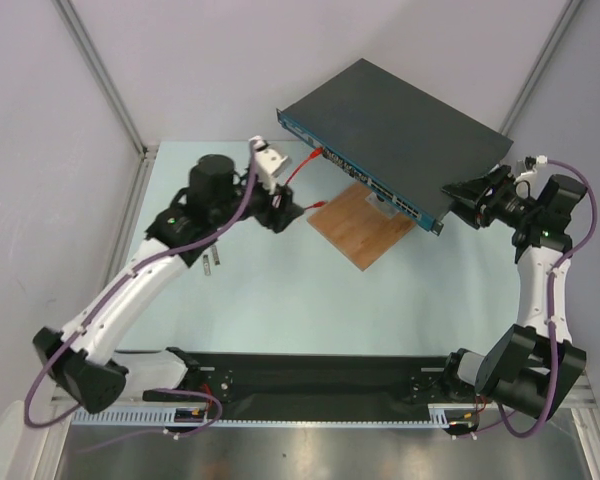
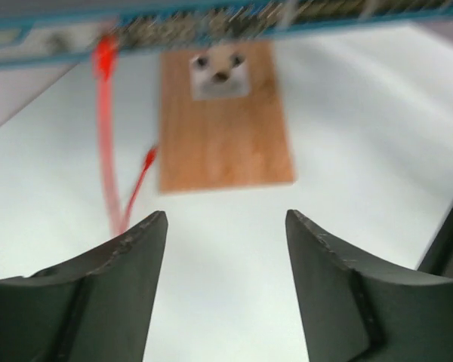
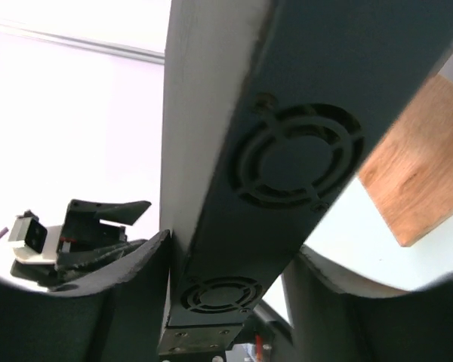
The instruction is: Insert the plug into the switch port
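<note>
While the right gripper (image 1: 458,193) clamps the fan-grilled right end of the switch (image 1: 395,115), that flat dark grey metal box is held over the pale table (image 1: 280,300), far of centre. Its blue strip (image 1: 365,179) faces near-left. A red plug (image 2: 103,54) sits at a port by its left end, its seating blurred. Beneath lies a grained wooden board (image 1: 360,228). The left gripper (image 2: 226,226) gapes, empty, beside the thin red cable (image 1: 302,170).

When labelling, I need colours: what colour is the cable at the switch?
The cable is red; top external view shows it best.
</note>
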`<state>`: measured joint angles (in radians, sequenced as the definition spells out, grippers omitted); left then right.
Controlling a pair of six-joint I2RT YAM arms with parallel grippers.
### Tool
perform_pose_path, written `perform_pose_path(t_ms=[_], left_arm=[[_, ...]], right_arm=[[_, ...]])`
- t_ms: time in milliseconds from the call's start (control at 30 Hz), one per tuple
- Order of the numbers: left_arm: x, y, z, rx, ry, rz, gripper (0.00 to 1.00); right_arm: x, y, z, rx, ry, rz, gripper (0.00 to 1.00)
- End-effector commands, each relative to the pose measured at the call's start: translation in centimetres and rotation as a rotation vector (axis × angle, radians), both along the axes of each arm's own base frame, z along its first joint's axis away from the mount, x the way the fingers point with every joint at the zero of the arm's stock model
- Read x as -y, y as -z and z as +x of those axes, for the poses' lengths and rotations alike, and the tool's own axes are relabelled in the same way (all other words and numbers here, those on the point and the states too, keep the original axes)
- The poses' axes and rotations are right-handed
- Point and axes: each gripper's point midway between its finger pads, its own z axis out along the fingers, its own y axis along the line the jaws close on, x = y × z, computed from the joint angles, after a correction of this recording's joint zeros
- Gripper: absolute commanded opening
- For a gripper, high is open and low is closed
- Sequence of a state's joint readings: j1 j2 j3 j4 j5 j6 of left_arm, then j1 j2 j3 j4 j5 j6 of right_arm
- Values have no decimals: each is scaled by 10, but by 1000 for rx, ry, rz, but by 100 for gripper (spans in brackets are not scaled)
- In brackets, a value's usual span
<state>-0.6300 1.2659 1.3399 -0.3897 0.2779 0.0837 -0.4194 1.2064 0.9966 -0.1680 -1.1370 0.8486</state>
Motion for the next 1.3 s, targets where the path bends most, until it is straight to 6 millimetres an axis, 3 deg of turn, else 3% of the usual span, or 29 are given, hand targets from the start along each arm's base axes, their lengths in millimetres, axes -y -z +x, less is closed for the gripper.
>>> perform_pose_path(t_ms=[0, 133, 333, 433, 467, 567, 600, 800, 833, 967, 1267], left_arm=[[-52, 49, -14, -80, 48, 153, 71], [-136, 90, 7, -140, -93, 300, 71], [-247, 157, 30, -282, -289, 511, 64], [-277, 186, 37, -373, -318, 634, 58], [-282, 201, 40, -412, -307, 667, 56], [-297, 216, 49, -477, -332, 744, 54], [-301, 235, 51, -546, -329, 762, 52], [-316, 258, 71, -668, -363, 841, 48], [-316, 269, 72, -699, -351, 850, 47], [-321, 278, 77, -741, -348, 897, 47], [-304, 284, 71, -810, -271, 904, 52]], right_arm=[[7, -3, 7, 189, -30, -197, 75], [14, -1, 0, 172, -22, -224, 100], [28, 0, -13, 167, -10, -254, 100], [36, 2, -23, 163, -5, -284, 100], [39, -2, -24, 172, -1, -301, 100], [49, -4, -31, 181, 10, -366, 100], [48, -1, -37, 147, 6, -356, 100], [57, -6, -49, 159, -14, -422, 100], [57, -6, -50, 163, -13, -428, 100], [59, -6, -52, 163, -12, -437, 100], [61, 0, -53, 145, -20, -440, 100]])
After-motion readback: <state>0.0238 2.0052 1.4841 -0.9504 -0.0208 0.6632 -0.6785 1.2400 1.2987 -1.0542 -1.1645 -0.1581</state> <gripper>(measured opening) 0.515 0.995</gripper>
